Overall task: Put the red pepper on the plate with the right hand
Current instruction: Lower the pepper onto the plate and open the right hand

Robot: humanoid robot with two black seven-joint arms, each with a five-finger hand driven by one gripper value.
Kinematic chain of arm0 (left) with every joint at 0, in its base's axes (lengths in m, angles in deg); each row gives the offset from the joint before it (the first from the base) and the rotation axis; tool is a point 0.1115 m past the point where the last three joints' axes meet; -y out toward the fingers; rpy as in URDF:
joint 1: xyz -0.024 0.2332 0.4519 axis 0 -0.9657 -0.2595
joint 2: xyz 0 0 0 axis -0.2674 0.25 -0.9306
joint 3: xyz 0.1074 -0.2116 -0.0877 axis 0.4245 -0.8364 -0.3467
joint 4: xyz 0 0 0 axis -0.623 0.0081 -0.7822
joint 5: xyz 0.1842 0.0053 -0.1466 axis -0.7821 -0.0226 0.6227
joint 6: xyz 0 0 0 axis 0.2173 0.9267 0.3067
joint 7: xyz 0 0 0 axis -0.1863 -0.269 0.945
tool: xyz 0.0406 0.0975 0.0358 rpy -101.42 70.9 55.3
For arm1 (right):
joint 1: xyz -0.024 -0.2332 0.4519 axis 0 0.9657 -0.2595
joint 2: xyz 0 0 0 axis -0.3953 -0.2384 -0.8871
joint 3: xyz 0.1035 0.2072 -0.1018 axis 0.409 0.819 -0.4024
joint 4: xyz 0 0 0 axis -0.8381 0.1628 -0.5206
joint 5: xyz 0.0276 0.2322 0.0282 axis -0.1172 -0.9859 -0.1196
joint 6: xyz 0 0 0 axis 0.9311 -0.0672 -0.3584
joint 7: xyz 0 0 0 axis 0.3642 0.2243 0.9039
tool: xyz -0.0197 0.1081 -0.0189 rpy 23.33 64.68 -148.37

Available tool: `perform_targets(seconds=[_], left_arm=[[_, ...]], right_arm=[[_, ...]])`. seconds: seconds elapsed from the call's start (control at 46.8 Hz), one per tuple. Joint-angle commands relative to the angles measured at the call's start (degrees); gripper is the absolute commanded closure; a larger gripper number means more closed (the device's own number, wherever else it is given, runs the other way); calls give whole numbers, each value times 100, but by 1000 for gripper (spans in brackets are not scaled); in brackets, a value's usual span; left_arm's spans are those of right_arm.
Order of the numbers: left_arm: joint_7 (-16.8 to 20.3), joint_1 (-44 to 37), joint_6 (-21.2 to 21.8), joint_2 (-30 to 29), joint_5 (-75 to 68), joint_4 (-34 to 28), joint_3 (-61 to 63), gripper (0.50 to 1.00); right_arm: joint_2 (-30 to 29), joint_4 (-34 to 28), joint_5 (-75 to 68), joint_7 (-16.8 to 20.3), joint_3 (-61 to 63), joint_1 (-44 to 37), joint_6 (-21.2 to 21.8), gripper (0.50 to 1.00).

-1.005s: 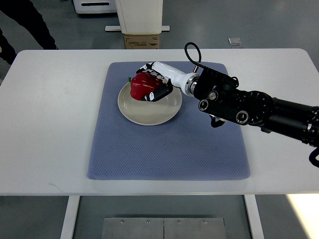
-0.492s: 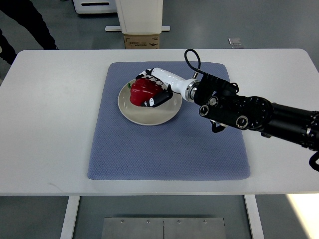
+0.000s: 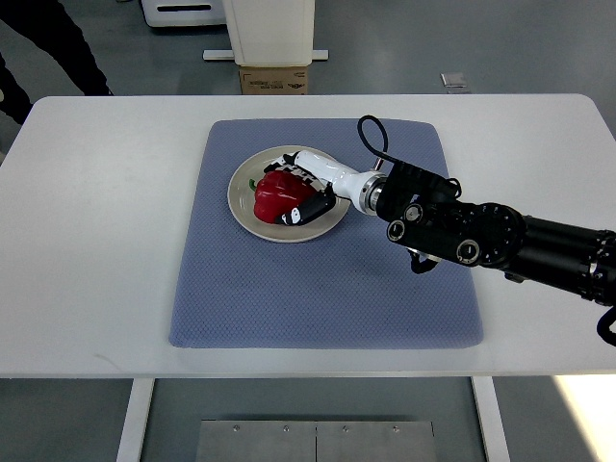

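A blue textured mat (image 3: pixel 318 279) lies on the white desk (image 3: pixel 87 241). Beyond the desk's far edge a cardboard box (image 3: pixel 274 79) sits on the grey floor (image 3: pixel 433 43) beneath a white stand (image 3: pixel 269 29). A person's dark clothing (image 3: pixel 53 43) shows top left.

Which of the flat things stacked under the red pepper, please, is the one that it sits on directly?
The round cream plate, which the right hand reaches over; the blue mat and white table lie beneath it.
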Motion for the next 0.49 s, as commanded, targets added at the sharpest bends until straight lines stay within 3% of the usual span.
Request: perform_targets(seconds=[0.0,0.214,0.47], left_arm=[[0,0,0,0,0,-1,0,500],[0,0,0,0,0,-1,0,500],[0,0,0,0,0,-1,0,500]], right_arm=[[0,9,-4,1,1,48,0,691],[0,18,-4,1,1,75,-9,565],[0,36,-22,1,10,49,-9,507]])
